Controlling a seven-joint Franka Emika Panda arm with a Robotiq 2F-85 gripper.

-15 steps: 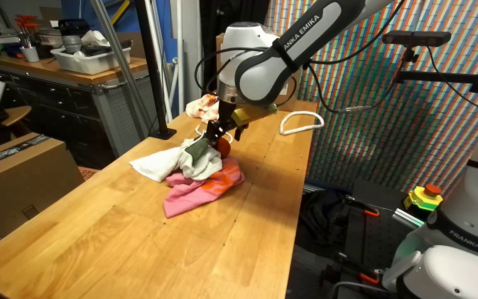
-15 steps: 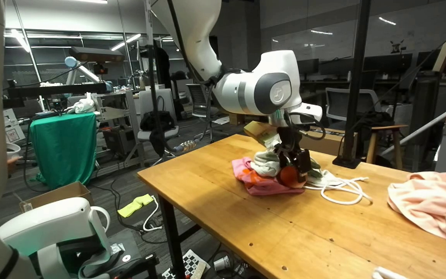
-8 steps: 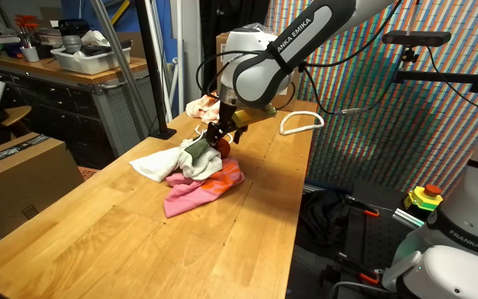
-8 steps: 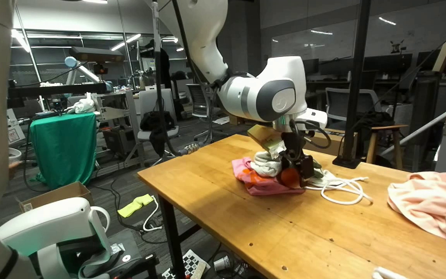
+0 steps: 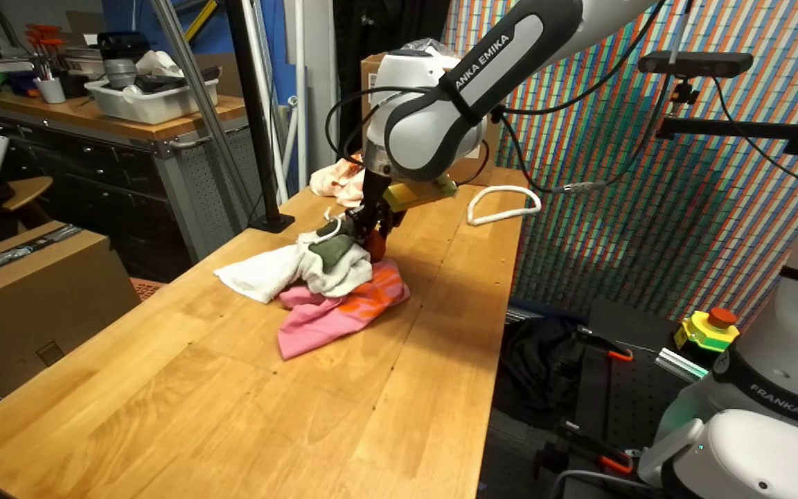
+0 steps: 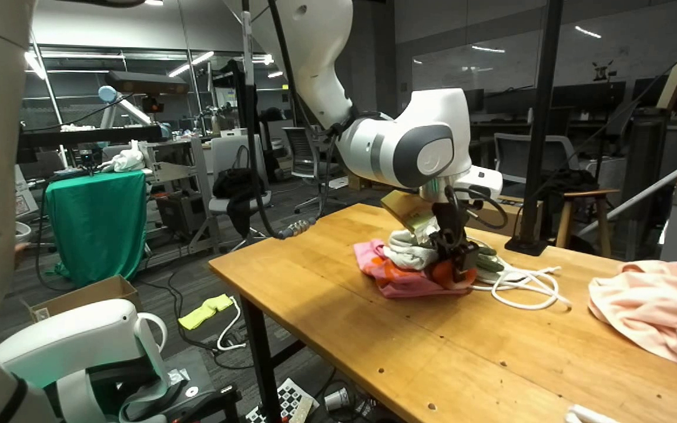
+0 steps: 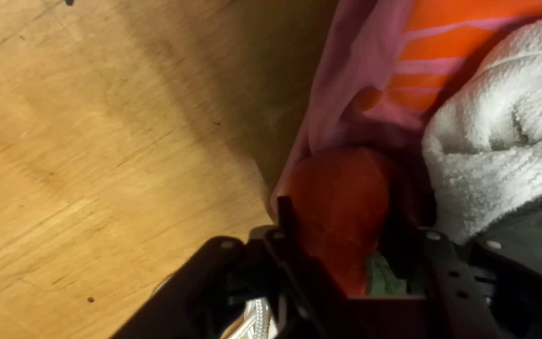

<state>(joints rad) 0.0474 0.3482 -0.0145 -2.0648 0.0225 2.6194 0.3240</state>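
Slipping and snagging look like the main risks

An orange-red fabric bulge [image 7: 339, 186] lies right of and below centre in the wrist view, between the fingers [image 7: 294, 249] of the gripper [image 7: 340, 216]. They stand partly apart around it; I cannot tell whether they clamp it. A shallow hold on such a rounded, yielding shape could let it slide free. Green cloth [image 7: 386, 278] shows in the same gap, lower down, so two layers might be pinched. Pink-and-orange cloth [image 7: 370, 80], above, touches the bulge and may be one piece with it; any pull could then drag the white towel [image 7: 501, 155] at the frame's right. In an exterior view, white cord [image 6: 525, 306] loops right of centre beside the green cloth, close enough to snag.
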